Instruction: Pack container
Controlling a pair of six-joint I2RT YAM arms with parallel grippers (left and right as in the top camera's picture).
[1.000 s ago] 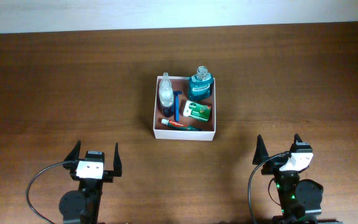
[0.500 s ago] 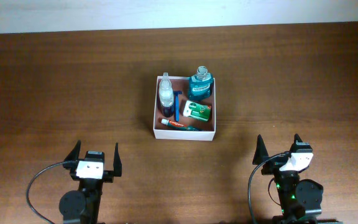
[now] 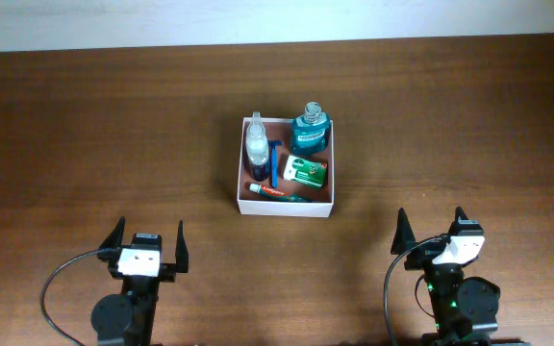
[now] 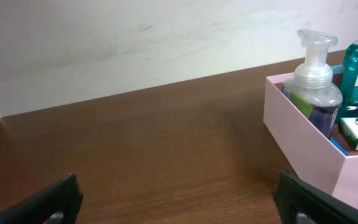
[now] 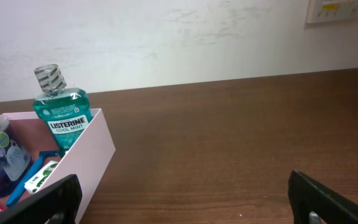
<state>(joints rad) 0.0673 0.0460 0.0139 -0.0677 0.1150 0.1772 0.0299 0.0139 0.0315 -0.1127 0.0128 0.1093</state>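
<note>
Table (image 3: pixel 85 125) of dark brown wood filled the overhead view, and the container (image 3: pixel 285 207) sat on it, out ahead of both arms. It was a square, shallow box with thin white walls, a reddish-brown floor and an open top. The left gripper (image 3: pixel 148 236) stood well apart from the container, nearer and to its left, fingers spread wide around nothing. The right gripper (image 3: pixel 431 227) stood nearer and to the container's right, likewise spread and empty. Inside the container, a teal mouthwash bottle (image 3: pixel 312 130) filled the far right corner and a clear pump bottle (image 3: pixel 257 144) was against the left wall. A green packet (image 3: pixel 306 171) lay just nearer than the mouthwash, a blue razor (image 3: pixel 275 165) lay between pump bottle and packet, and a toothpaste tube (image 3: pixel 275 192) ran along the near wall.
</note>
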